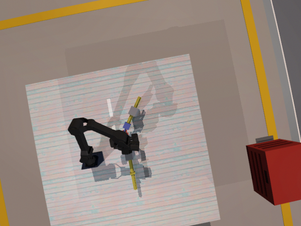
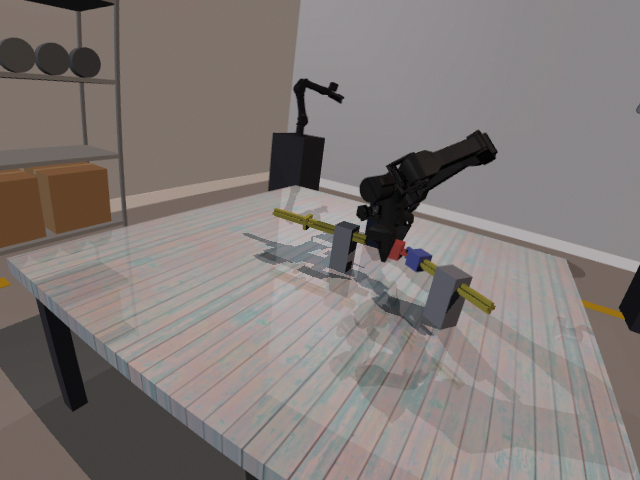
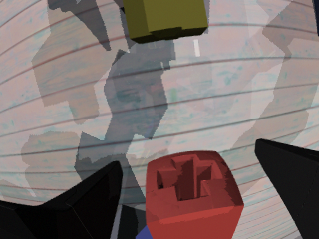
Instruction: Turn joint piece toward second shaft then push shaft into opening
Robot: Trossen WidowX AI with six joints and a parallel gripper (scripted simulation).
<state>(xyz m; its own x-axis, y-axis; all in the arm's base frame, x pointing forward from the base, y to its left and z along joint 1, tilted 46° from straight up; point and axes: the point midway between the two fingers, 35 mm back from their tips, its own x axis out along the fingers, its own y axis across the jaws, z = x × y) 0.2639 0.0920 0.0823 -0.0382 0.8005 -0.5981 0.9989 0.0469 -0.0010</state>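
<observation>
The red joint piece (image 3: 193,202) (image 2: 397,250) sits on the blue hinge piece (image 2: 417,258) (image 1: 126,125) at the end of the fixed yellow shaft (image 2: 478,298) (image 1: 137,101), which passes through a grey block (image 2: 445,297) (image 1: 133,111). Its cross-shaped opening faces the square end of the second yellow shaft (image 3: 162,0) (image 2: 299,218) (image 1: 132,170), with a gap between them. That shaft runs through the second grey block (image 2: 343,246). My gripper (image 3: 190,158) (image 2: 385,248) is open. Its fingers stand on either side of the red piece without touching it.
The wooden table (image 2: 155,335) (image 1: 170,194) carries both blocks and my arm's base (image 1: 91,160). A red cabinet (image 1: 274,167) stands off the table. A second arm on a black pedestal (image 2: 297,160) and a shelf with boxes (image 2: 51,196) stand behind.
</observation>
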